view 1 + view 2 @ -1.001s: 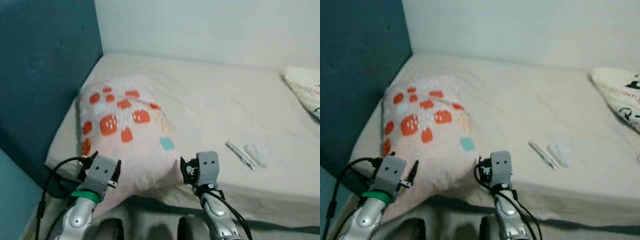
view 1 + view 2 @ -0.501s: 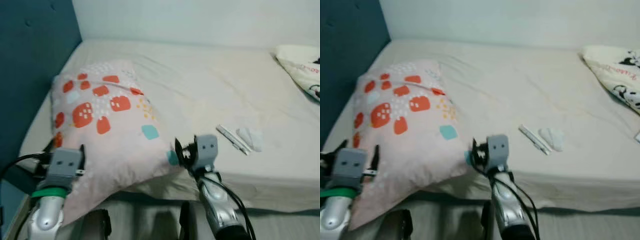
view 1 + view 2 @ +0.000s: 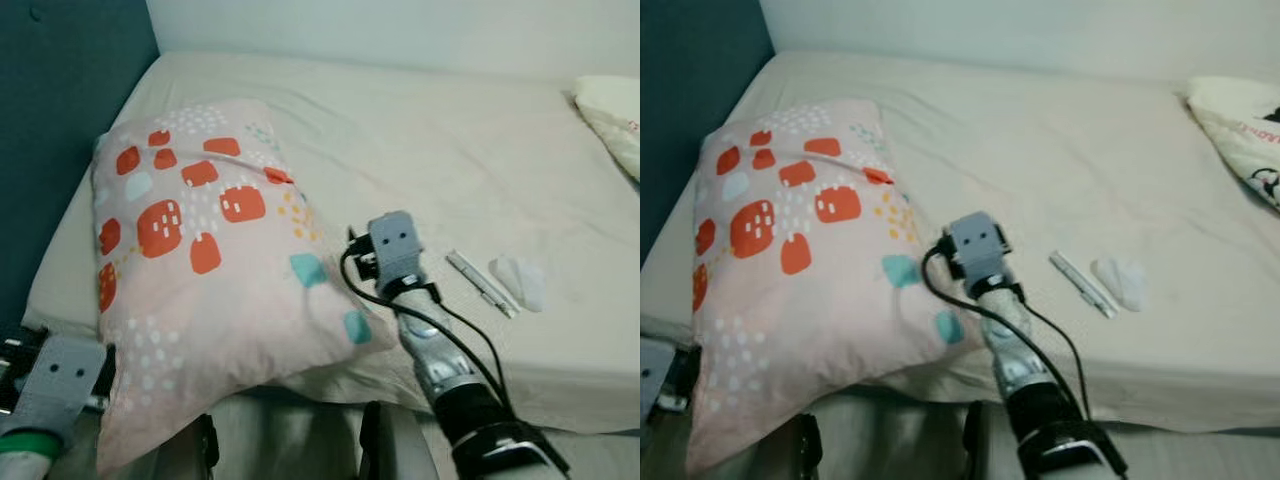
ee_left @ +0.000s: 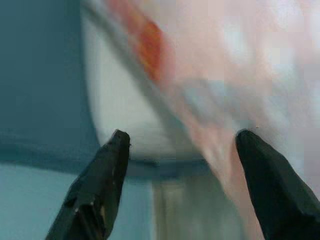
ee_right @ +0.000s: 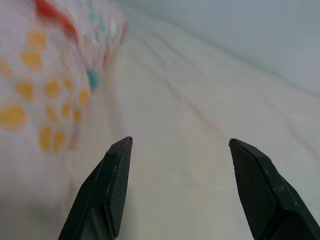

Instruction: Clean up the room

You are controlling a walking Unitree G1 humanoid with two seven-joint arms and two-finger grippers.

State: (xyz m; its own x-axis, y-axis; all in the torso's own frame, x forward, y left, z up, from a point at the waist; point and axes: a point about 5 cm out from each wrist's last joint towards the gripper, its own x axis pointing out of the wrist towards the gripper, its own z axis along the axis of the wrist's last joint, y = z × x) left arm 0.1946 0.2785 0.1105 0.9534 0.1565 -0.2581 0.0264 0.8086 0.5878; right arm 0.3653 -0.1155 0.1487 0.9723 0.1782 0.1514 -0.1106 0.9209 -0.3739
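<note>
Pink pillow [image 3: 200, 290], just beside right end effector [image 5: 187, 192]

Pillow [image 3: 200, 270]: soft matt printed cloth. Bedsheet [image 3: 420, 140]: matt creased fabric. Headboard [image 3: 60, 90]: padded.

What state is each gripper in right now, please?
Left gripper: open, holding nothing, beside the pink pillow with red patches.
Right gripper: open, holding nothing.

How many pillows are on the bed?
2. The patterned pillow lies at the bed's near left, overhanging the front edge. The white pillow lies at the far right, cut off by the frame. Others may be out of view.
</note>
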